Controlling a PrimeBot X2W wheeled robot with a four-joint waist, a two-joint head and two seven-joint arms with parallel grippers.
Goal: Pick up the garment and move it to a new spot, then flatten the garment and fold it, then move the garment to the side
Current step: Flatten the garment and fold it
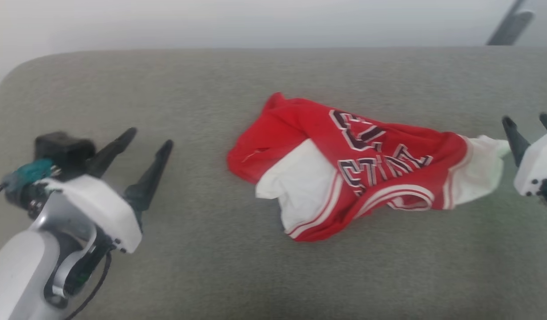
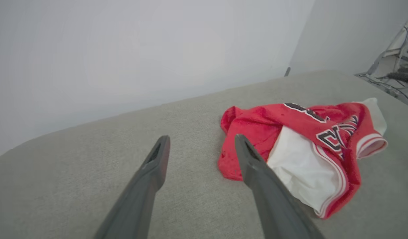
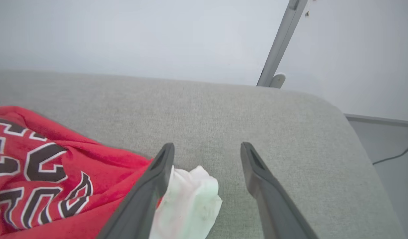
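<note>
The garment (image 1: 300, 120), a red jersey with white sleeves and black, white-outlined lettering, lies crumpled in a loose heap near the middle of the grey fabric-covered tabletop (image 1: 211, 266), held by neither tool. The left tool (image 1: 149, 137) hangs over bare fabric well to the left of the heap with its two dark fingers spread wide and nothing between them. The right tool (image 1: 526, 118) sits at the heap's right end, also spread wide and gripping nothing, with one white sleeve (image 3: 194, 196) bunched just beside its left finger (image 3: 157, 176).
</note>
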